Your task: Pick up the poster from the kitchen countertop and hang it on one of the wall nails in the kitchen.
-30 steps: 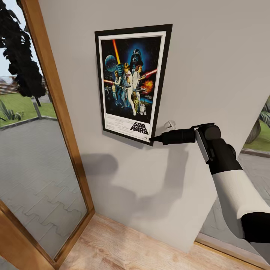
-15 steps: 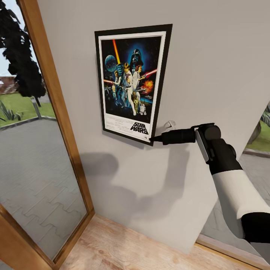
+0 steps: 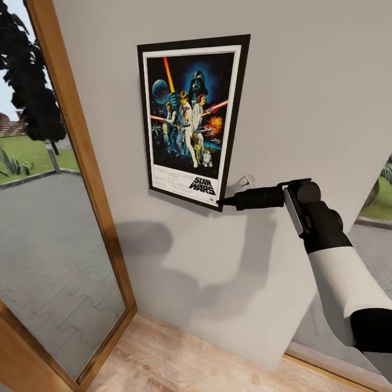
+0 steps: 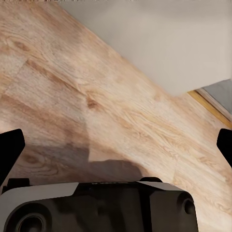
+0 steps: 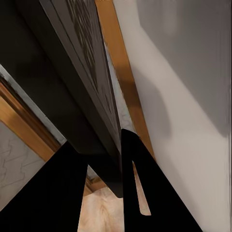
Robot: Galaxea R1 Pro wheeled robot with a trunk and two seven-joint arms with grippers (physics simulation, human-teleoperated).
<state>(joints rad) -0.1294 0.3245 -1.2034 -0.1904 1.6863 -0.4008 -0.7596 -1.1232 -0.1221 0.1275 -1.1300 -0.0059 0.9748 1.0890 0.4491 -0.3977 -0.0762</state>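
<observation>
The Star Wars poster [image 3: 190, 117] stands upright against the pale wall [image 3: 305, 81], slightly tilted, its black frame and white border in plain sight. My right gripper [image 3: 220, 202] is shut on its lower right corner. The right wrist view shows the frame's dark edge [image 5: 82, 72] pinched between the two black fingers [image 5: 145, 193]. A small white peg [image 3: 247, 179] sticks out of the wall just above the gripper. In the left wrist view, my left gripper [image 4: 116, 145] hangs open over the wooden floor [image 4: 121, 121], holding nothing. The kitchen countertop is out of view.
A tall glass pane in a wooden frame [image 3: 87, 163] borders the wall on the left, with paving and trees outside. Another glazed opening [image 3: 375, 218] lies to the right behind my arm. Wooden floor [image 3: 174, 359] runs along the wall's base.
The head view has shifted very slightly, seen in the scenery through the glass. The poster and my right arm hold the same position.
</observation>
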